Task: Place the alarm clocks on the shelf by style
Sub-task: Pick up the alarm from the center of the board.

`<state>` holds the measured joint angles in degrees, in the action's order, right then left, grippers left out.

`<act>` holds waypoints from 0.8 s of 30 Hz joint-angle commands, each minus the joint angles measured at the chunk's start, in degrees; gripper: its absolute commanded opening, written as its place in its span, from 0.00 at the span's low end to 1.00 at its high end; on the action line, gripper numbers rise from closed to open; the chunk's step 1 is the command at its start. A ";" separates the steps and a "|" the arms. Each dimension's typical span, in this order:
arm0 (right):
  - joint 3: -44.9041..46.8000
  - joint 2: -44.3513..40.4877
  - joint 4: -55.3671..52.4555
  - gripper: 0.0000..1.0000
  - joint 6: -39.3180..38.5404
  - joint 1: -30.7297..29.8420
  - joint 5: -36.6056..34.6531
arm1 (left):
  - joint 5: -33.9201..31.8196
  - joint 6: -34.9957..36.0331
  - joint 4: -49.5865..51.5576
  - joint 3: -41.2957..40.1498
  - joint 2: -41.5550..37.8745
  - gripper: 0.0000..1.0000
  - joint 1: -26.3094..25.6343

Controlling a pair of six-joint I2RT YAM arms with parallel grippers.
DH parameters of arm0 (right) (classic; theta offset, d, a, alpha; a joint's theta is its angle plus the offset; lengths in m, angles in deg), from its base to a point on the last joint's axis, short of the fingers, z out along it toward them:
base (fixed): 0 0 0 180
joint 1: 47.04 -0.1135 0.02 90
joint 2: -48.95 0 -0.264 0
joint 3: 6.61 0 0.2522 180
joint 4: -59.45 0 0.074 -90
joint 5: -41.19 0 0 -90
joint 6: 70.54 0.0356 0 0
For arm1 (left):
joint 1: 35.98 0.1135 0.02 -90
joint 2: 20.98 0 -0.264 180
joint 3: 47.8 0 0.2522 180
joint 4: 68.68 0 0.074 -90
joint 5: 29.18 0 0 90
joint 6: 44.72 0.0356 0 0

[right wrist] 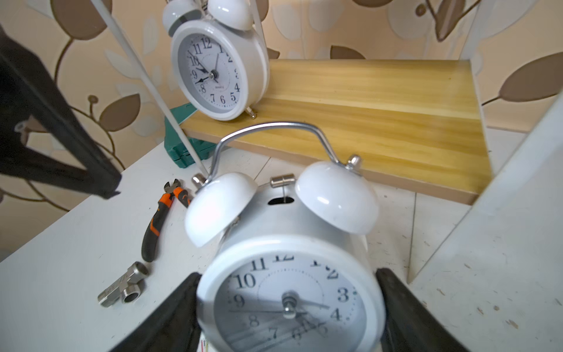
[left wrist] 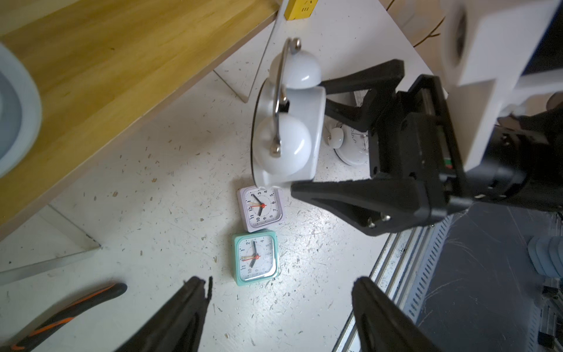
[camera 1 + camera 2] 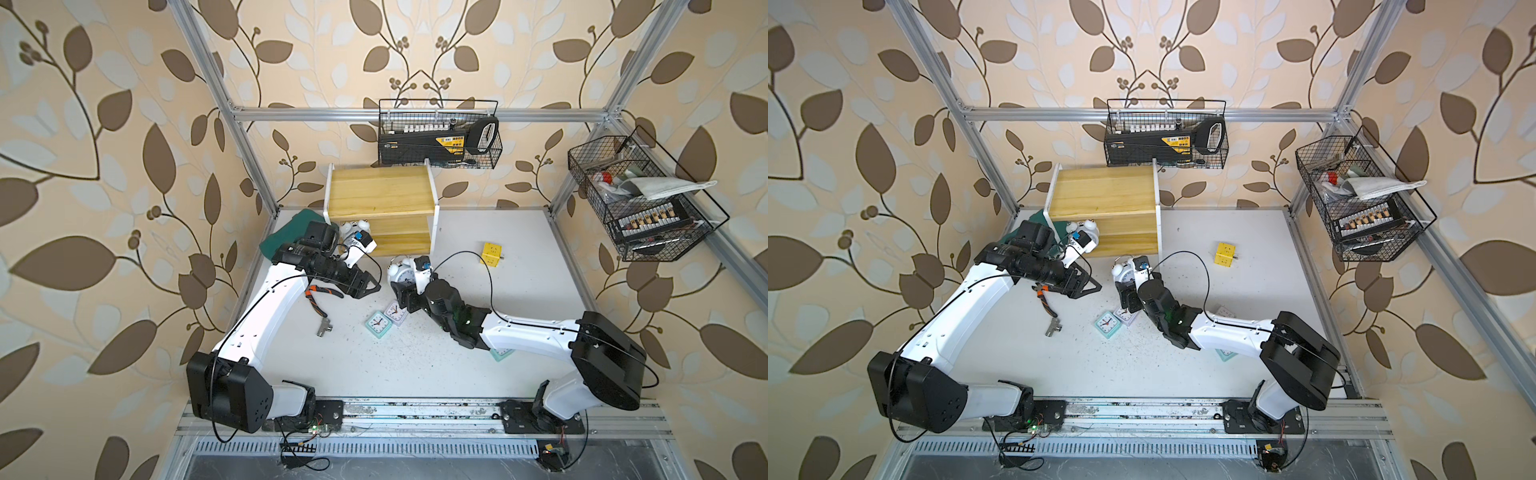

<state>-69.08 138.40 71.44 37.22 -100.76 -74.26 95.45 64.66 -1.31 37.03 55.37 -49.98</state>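
Twin-bell clock [image 1: 289, 274] is sitting gripped in right jaws, back to the shelf [image 1: 380, 122], likely to join its match [image 1: 217, 73]; left jaws are gaping empty.

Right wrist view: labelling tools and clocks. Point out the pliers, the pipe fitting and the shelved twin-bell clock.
pliers [image 1: 154, 225], right wrist view, handle
pipe fitting [image 1: 121, 286], right wrist view, body
shelved twin-bell clock [image 1: 212, 73], right wrist view, dial centre
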 commanded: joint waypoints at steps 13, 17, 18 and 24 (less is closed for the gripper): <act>-13.41 8.54 12.46 0.54 -2.97 -0.86 -18.11 | 1.78 0.20 -1.65 -7.98 -3.41 0.79 5.64; -15.37 11.24 14.81 0.54 -4.20 -0.91 -20.65 | 1.40 0.22 -2.18 -8.48 -3.33 0.80 5.83; -15.86 11.88 15.51 0.54 -4.61 -0.95 -21.09 | 1.32 0.28 -2.27 -8.57 -3.41 0.80 5.91; -18.11 15.99 21.25 0.54 -8.33 -0.89 -23.97 | 1.66 0.40 -2.54 -9.14 -3.50 0.80 6.00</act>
<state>-84.07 152.97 85.41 31.73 -101.37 -94.63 95.58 64.70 -3.19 28.51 53.58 -44.56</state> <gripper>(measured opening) 0.793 0.798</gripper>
